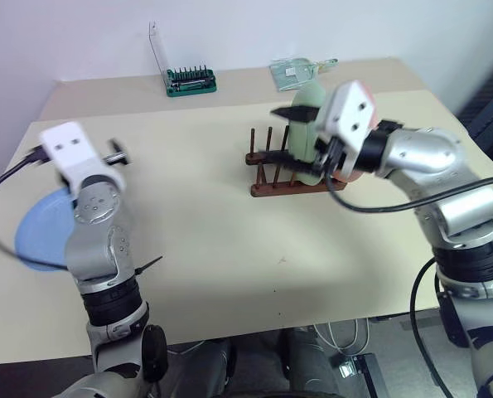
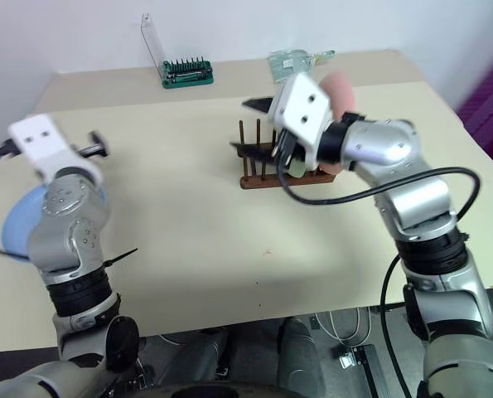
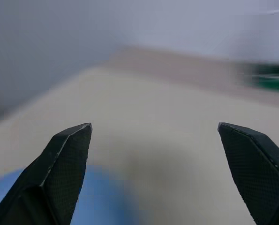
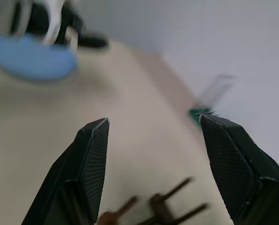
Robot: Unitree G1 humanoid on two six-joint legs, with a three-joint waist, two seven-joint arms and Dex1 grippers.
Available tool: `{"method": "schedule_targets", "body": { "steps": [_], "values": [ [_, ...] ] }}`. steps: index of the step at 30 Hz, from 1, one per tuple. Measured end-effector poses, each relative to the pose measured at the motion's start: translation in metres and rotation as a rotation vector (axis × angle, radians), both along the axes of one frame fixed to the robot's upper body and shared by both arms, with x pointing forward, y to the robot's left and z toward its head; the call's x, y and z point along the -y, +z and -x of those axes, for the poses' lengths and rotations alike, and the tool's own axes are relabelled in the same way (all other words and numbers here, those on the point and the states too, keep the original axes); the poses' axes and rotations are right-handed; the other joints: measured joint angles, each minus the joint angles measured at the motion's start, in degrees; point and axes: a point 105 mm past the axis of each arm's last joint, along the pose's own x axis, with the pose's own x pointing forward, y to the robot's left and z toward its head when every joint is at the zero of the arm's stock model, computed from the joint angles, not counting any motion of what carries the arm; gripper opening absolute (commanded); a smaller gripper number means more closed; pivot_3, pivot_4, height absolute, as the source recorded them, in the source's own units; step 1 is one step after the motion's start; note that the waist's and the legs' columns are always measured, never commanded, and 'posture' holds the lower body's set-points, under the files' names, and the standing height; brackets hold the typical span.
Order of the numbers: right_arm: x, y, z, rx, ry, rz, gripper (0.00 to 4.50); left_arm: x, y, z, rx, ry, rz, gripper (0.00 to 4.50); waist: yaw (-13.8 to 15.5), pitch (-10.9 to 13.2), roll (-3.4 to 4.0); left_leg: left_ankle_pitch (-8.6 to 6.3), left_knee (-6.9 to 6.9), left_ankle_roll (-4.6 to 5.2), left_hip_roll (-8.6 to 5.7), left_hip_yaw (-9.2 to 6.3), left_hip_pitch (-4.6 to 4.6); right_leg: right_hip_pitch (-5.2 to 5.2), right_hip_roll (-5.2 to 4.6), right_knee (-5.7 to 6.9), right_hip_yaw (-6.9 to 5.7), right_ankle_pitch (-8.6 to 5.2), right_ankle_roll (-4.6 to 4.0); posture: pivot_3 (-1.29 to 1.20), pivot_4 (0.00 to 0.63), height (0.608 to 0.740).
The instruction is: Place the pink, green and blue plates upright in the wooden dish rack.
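Left hand [image 3: 153, 178]: fingers [image 3: 66, 173] spread wide apart and grasping nothing, poised above the left part of the table [image 1: 205, 240]. Directly beneath and beside it the blue plate [image 1: 41, 232] lies flat on the table at its left edge, partly hidden by the left arm in the head views; its rim appears between the fingers in the left wrist view.

Right hand [image 4: 151, 173]: fingers [image 4: 90, 173] parted with nothing between them, held level just above the wooden dish rack [image 1: 267, 170], whose dark pegs show below the fingertips in the right wrist view. The rack stands near the middle of the table, slightly toward the far right.

Green plate [image 1: 306, 133]: upright in the rack between the pegs, partly covered by the right hand. Pink plate [image 2: 339, 87]: upright just behind the green one, on the side farther from the blue plate, largely hidden by the right wrist.

Far edge of the table: a small green tray of metal bits [image 1: 190, 81] with a clear lid standing up, and a clear packet [image 1: 296, 70] to its right, both well apart from the rack
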Motion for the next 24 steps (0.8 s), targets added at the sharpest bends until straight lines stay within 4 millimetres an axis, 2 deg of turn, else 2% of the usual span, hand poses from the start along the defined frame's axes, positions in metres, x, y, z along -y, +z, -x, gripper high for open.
{"method": "schedule_targets", "body": {
  "steps": [3, 7, 9, 12, 15, 18, 22, 24],
  "values": [
    [0.0, -0.005, -0.004, -0.005, 0.001, 0.009, 3.14, -0.023, -0.007, 0.03, -0.038, 0.184, 0.038, 4.46, 0.25, -0.01, 0.0, 0.01, 0.02, -0.02, -0.01, -0.02, 0.03, 0.03, 0.0, 0.04, -0.02, 0.01, -0.02, 0.0, 0.15, 0.735],
    [-0.002, -0.01, -0.004, -0.006, 0.026, 0.017, 3.14, -0.044, -0.053, 0.068, -0.167, 0.333, 0.166, 4.46, 0.01, -0.04, -0.06, -0.01, 0.01, -0.04, 0.04, -0.01, 0.07, 0.03, 0.05, 0.05, -0.01, 0.01, -0.02, 0.0, 0.15, 0.735],
    [-0.001, -0.014, -0.006, -0.013, 0.021, 0.025, 3.14, -0.05, -0.066, 0.079, -0.203, 0.379, 0.232, 4.46, 0.18, -0.05, -0.14, -0.01, 0.03, -0.09, 0.11, -0.02, 0.07, 0.05, 0.11, 0.04, -0.03, 0.04, -0.06, 0.0, 0.15, 0.735],
    [-0.005, -0.017, -0.004, -0.017, 0.039, 0.022, 3.14, -0.049, -0.089, 0.088, -0.259, 0.406, 0.347, 4.46, 0.19, -0.08, -0.19, -0.02, 0.05, -0.1, 0.11, -0.01, 0.08, 0.08, 0.11, 0.04, -0.03, 0.04, -0.07, 0.0, 0.15, 0.735],
    [-0.005, -0.02, -0.004, -0.02, 0.036, 0.024, 3.14, -0.045, -0.107, 0.083, -0.295, 0.355, 0.438, 3.6, 0.15, -0.09, -0.2, -0.03, 0.05, -0.12, 0.12, -0.02, 0.08, 0.06, 0.11, 0.05, -0.04, 0.04, -0.07, 0.0, 0.15, 0.735],
    [-0.005, -0.025, -0.003, -0.031, 0.032, 0.028, 3.14, -0.041, -0.108, 0.071, -0.263, 0.284, 0.484, 2.13, 0.05, -0.1, -0.22, -0.04, 0.05, -0.13, 0.13, 0.0, 0.08, 0.06, 0.11, 0.04, -0.03, 0.04, -0.07, 0.0, 0.15, 0.735],
    [-0.005, -0.033, 0.004, -0.041, 0.035, 0.035, 3.14, -0.041, -0.102, 0.06, -0.237, 0.214, 0.464, 0.07, 0.06, -0.11, -0.2, -0.07, 0.04, -0.19, 0.17, 0.01, 0.1, 0.03, 0.15, 0.07, -0.04, 0.04, -0.07, 0.0, 0.15, 0.735],
    [-0.005, -0.036, 0.005, -0.048, 0.028, 0.039, 3.14, -0.039, -0.094, 0.052, -0.2, 0.169, 0.454, 0.03, 0.26, -0.12, -0.19, -0.07, 0.07, -0.19, 0.17, 0.01, 0.12, 0.1, 0.14, 0.07, -0.05, 0.05, -0.09, 0.0, 0.15, 0.735]
  ]
}}
